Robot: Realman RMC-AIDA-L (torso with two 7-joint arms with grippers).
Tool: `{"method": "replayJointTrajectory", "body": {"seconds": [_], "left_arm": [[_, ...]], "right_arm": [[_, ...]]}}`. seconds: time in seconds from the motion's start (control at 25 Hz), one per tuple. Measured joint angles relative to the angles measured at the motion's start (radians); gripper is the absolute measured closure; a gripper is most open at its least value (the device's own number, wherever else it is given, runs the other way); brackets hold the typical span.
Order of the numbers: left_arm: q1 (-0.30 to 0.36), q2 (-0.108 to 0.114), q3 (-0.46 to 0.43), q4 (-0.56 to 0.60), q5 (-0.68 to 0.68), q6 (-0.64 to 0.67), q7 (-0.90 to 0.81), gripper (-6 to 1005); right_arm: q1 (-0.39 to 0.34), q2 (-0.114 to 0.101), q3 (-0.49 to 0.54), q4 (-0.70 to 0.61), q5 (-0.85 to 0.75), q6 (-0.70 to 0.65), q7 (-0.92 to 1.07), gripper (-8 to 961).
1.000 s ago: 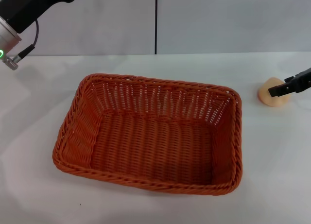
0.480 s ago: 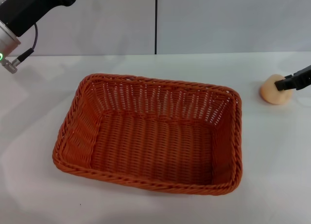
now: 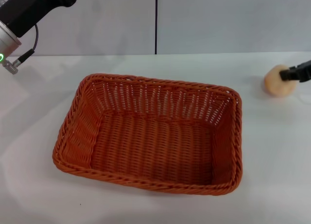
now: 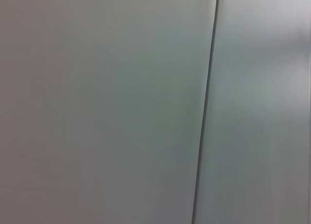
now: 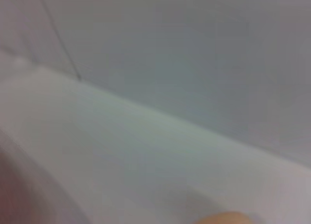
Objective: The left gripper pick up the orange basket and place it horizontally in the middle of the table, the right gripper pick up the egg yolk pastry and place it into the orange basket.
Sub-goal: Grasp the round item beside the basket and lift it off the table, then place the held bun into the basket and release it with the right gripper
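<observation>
Head view: right hand (image 3: 285,75), pinching the egg yolk pastry (image 3: 277,81), had lifted it right of the orange basket (image 3: 150,136); transfer begun.

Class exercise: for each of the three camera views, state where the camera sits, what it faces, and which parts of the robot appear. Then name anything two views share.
Head view: from the robot's head, down onto the table with the orange basket; left arm far left, right gripper at the egg yolk pastry.
Left wrist view: faces a wall panel seam; no robot parts.
Right wrist view: blurred table edge and wall; no robot parts.
Shared: the wall seam, head and left wrist views.
</observation>
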Motion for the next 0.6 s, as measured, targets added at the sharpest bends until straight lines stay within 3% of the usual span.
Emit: {"method": "replayJointTrajectory", "body": {"seconds": [0.24, 0.36, 0.4, 0.56, 0.6], "left_arm": [[0.002, 0.0, 0.0, 0.0, 0.0, 0.002, 0.0, 243], [0.001, 0.0, 0.001, 0.0, 0.0, 0.001, 0.0, 243], [0.001, 0.0, 0.001, 0.0, 0.0, 0.001, 0.0, 243], [-0.003, 0.0, 0.003, 0.001, 0.0, 0.0, -0.002, 243], [-0.005, -0.001, 0.003, 0.001, 0.0, 0.0, -0.003, 243]], "right_arm": [[-0.108, 0.003, 0.003, -0.161, 0.219, -0.056, -0.001, 801], [-0.177, 0.019, 0.003, -0.277, 0.38, -0.073, -0.016, 820], [-0.216, 0.033, 0.003, -0.352, 0.515, -0.098, -0.049, 826], [-0.234, 0.043, -0.003, -0.414, 0.671, -0.181, -0.082, 844], [-0.215, 0.044, -0.009, -0.423, 0.746, -0.263, -0.09, 845]]}}
